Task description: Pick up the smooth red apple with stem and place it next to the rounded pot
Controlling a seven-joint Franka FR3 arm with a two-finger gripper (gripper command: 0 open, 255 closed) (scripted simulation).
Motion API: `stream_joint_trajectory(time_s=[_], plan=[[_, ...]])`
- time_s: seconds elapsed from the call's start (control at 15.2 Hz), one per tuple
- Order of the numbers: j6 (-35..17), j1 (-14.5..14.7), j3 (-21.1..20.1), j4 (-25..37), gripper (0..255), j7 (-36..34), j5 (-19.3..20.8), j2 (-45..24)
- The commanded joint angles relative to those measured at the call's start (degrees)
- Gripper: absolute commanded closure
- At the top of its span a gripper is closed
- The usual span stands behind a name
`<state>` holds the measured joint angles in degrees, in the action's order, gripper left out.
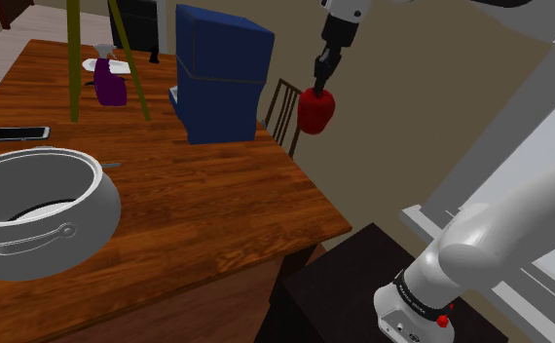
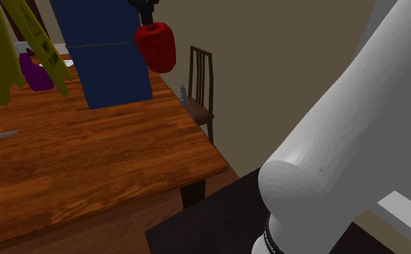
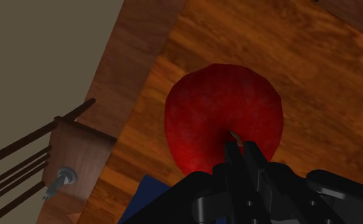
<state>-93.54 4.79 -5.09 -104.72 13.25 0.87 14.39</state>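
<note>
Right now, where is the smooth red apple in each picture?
Shoulder view: the smooth red apple hangs from the black gripper, upper middle, right of the dark blue box.
Second exterior view: the apple is at top centre, right of that box.
Wrist view: the apple sits just past the gripper, wooden table behind it.
Shared landmark: the dark wooden chair beside the apple.

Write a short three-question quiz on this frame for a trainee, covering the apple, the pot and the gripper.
1. True or false: the apple rests on the table.
2. In the shoulder view, what lies on the table just beyond the pot? A) a phone B) a banana C) a book
3. Fill in: the gripper is shut on the ____.
Key: 1 false, it hangs in the air under the gripper; 2 A; 3 apple.
</note>
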Motion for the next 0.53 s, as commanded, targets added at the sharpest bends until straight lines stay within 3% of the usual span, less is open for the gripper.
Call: stream_joint_trajectory(time_s=[0.0,0.46], plan=[[0.23,0.78,-1.33,0.48,255,-2.1,-0.19,-0.3],[0.92,4.49,-7.7,4.01,255,-12.14,-0.54,-3.4]])
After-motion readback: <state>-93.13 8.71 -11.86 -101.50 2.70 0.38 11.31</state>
